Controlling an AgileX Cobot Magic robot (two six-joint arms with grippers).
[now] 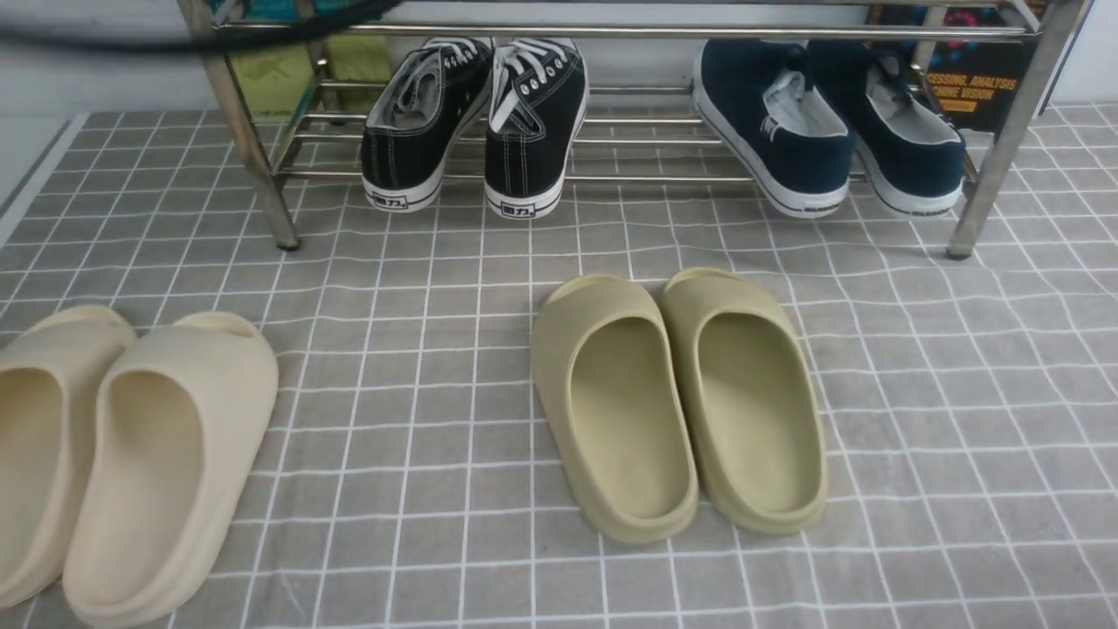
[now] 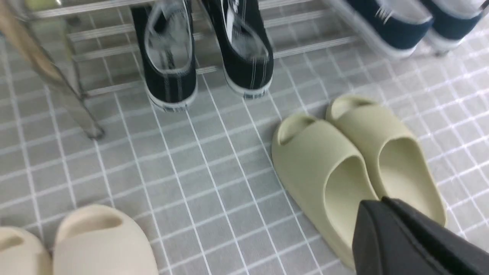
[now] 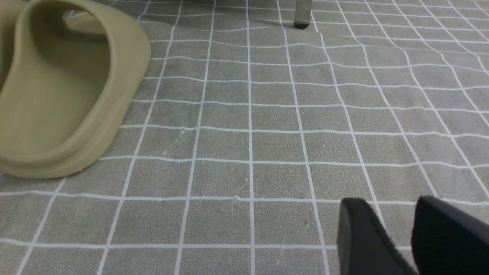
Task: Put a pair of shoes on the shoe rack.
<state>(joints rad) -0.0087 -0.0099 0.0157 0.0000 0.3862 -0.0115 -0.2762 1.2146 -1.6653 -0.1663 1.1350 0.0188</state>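
Both black sneakers (image 1: pixel 476 122) sit side by side on the shoe rack (image 1: pixel 611 140), heels outward, seemingly tilted for easy reach. The left end effector (image 2: pixel 382 214) is closed and empty; the right end effector (image 3: pixel 397 229) hangs open, holding nothing.

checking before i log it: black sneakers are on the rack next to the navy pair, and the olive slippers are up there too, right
Not quite. The olive slippers sit on the checked floor mat in front of the shoe rack, as the front view shows. The black sneakers and navy pair are on it.
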